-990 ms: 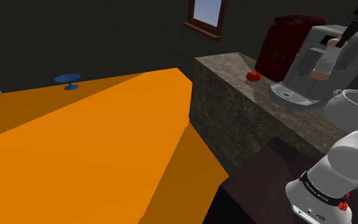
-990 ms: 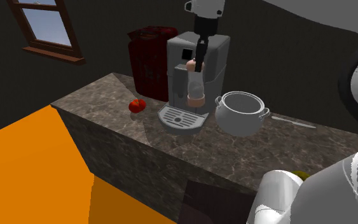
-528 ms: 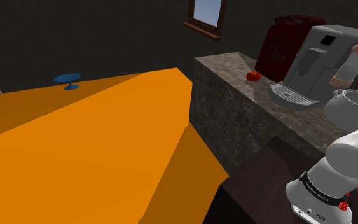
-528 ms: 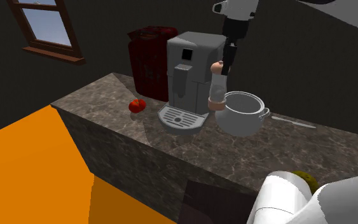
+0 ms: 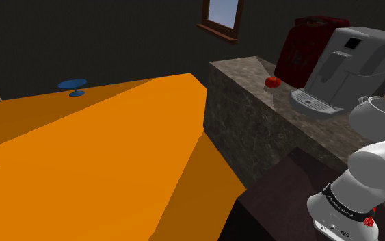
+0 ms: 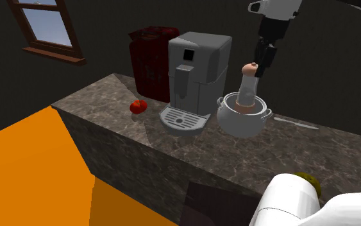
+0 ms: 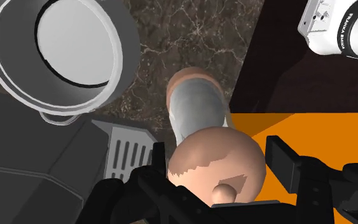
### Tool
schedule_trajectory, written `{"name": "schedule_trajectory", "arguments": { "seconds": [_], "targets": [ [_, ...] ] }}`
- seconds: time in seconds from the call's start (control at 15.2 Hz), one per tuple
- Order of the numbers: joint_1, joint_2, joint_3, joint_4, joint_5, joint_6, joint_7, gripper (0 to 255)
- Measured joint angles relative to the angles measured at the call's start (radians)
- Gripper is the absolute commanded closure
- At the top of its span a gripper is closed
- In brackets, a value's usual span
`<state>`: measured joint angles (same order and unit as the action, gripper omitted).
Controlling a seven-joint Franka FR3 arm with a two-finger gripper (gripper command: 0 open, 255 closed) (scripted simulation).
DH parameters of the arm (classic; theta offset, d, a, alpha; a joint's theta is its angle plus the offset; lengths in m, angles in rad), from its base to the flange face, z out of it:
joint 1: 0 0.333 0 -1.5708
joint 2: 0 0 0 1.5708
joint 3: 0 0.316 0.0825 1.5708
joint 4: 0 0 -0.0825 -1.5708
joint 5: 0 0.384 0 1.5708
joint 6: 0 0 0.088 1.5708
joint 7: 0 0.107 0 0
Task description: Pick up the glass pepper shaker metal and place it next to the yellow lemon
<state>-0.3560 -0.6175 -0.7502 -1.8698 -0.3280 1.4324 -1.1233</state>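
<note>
"While the arm reaches over the stone counter, what stands along it, from the second exterior view's left?"

"First a dark red appliance at the back edge, with a small red fruit just in front of it. Next comes a grey coffee machine, its drip tray toward the near edge. A pale pot sits just beside that tray, and a thin utensil lies past the pot."

"And the pepper shaker?"

"It has a clear body with a pinkish-tan cap and base. It is off the counter and tilted, and in that view its base shows against the pot's mouth. The wrist view puts it over bare stone between the pot and the counter's near edge, beside the tray's corner."

"Where is it relative to the gripper?"

"It hangs from the fingertips, cap uppermost. The black gripper is clamped on the rounded cap. In the wrist view the cap sits between the two fingers, and the body points away from the hand."
</note>
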Motion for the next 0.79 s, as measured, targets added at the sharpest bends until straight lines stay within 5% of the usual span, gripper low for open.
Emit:
{"name": "schedule_trajectory", "arguments": {
  "seconds": [0.79],
  "targets": [
    [-0.066,-0.083,-0.158,0.093,-0.133,-0.091,-0.253,255]
  ]
}}
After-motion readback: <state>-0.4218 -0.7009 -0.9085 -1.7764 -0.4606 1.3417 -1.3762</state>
